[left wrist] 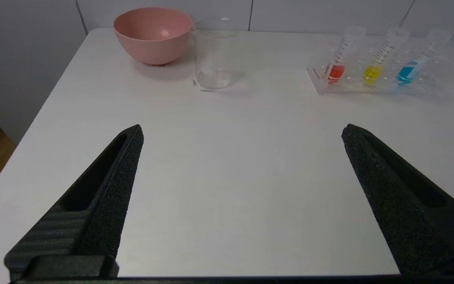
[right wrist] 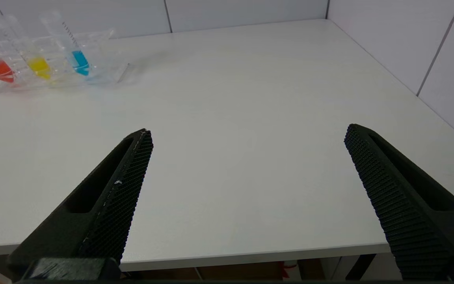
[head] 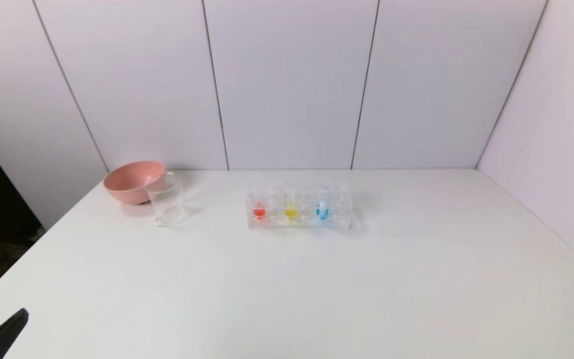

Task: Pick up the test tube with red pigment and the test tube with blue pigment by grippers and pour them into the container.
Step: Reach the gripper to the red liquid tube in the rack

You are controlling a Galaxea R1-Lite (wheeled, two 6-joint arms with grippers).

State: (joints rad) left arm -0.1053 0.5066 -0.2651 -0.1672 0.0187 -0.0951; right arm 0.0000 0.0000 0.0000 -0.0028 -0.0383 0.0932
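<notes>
At rack [head: 299, 222]: red tube [head: 259, 205], blue tube [head: 323, 204] upright, mouths up; both grippers' jaws spread, empty.

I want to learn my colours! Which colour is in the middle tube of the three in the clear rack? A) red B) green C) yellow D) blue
C: in the clear rack, the yellow tube stands between the red tube and the blue tube; no tube holds green.
</notes>
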